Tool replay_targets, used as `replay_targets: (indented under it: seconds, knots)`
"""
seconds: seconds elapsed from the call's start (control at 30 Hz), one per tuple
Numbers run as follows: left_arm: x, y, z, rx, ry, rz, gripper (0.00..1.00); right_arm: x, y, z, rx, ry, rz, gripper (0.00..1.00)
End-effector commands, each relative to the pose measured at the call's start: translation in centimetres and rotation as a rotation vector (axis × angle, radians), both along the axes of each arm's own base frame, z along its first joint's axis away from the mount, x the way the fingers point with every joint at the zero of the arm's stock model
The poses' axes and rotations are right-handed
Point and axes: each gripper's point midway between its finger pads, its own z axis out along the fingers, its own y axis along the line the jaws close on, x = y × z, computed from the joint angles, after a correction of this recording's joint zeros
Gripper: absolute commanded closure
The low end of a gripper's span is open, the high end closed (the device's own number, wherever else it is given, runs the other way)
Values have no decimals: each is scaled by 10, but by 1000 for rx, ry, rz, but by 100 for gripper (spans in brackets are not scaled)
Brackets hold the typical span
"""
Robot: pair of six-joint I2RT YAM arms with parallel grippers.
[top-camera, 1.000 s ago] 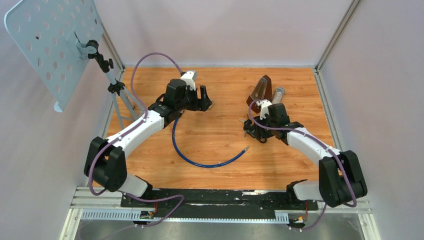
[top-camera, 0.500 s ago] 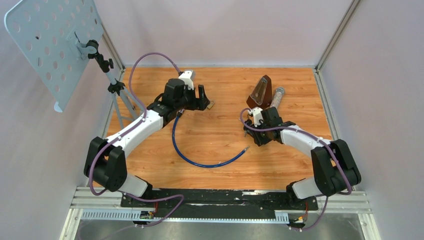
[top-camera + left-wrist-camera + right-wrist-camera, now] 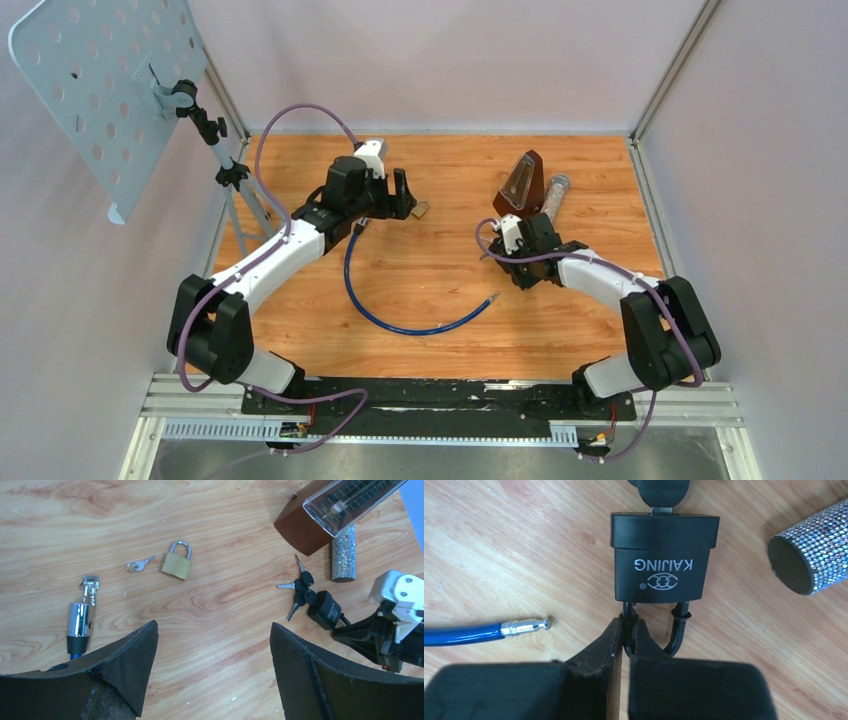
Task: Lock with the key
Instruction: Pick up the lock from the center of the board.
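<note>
A black KAIJING padlock (image 3: 663, 555) lies on the wooden table with a black-headed key (image 3: 663, 492) in its keyhole. More keys (image 3: 299, 585) hang off that key. My right gripper (image 3: 628, 622) is shut on one leg of the padlock's shackle; in the top view the right gripper (image 3: 512, 264) is right of centre. My left gripper (image 3: 212, 627) is open and empty above bare table, near a small brass padlock (image 3: 177, 562) and its little key (image 3: 140, 565). In the top view the left gripper (image 3: 403, 198) is at the back left, beside the brass padlock (image 3: 422, 209).
A blue cable lock (image 3: 363, 310) curves across the middle; its chrome cylinder (image 3: 78, 622) has keys in it, and its metal tip (image 3: 524, 627) lies left of my right gripper. A brown metronome (image 3: 523, 182) and glitter tube (image 3: 555, 192) stand behind. A music stand (image 3: 100, 90) is far left.
My right gripper has come down a little and turned, still on the black padlock. My left gripper has drawn back slightly to the left, uncovering the brass padlock.
</note>
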Motion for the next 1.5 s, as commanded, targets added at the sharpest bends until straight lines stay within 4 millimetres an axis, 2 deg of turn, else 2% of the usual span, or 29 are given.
replay_targets:
  seconds: [0.0,0.2,0.23,0.37,0.43,0.57,0.67,0.77,0.93,1.13,1.27,1.37,1.47]
  knots:
    - [2,12,28,20,-96,11,12,18,24,50,119,-145,62,100]
    - [-7,5,41,27,-167,-83,12,16,59,114,365,-253,105,100]
    - [-11,2,39,31,-175,-119,12,15,63,121,398,-254,109,100]
    - [-28,-12,62,11,-318,-279,13,7,80,145,532,-241,109,100]
    - [-38,-16,67,21,-370,-362,14,2,88,159,609,-231,105,100]
    - [-71,-35,78,-22,-448,-585,15,-12,105,185,744,-191,149,100]
    - [-106,-51,77,-90,-489,-814,15,-17,112,205,811,-187,170,100]
    - [-124,-57,78,-139,-517,-918,14,-26,119,223,865,-182,231,100]
    - [-147,-62,80,-216,-448,-1058,14,-44,126,244,920,-181,355,100]
    - [-158,-70,85,-295,-378,-1131,14,-67,134,275,992,-210,518,100]
    - [-154,-76,100,-361,-294,-1104,16,-83,141,302,1033,-242,623,100]
    - [-165,-77,113,-447,-222,-1128,17,-89,146,321,1051,-260,671,100]
    - [-175,-75,123,-471,-246,-1165,16,-87,149,332,1060,-264,681,100]
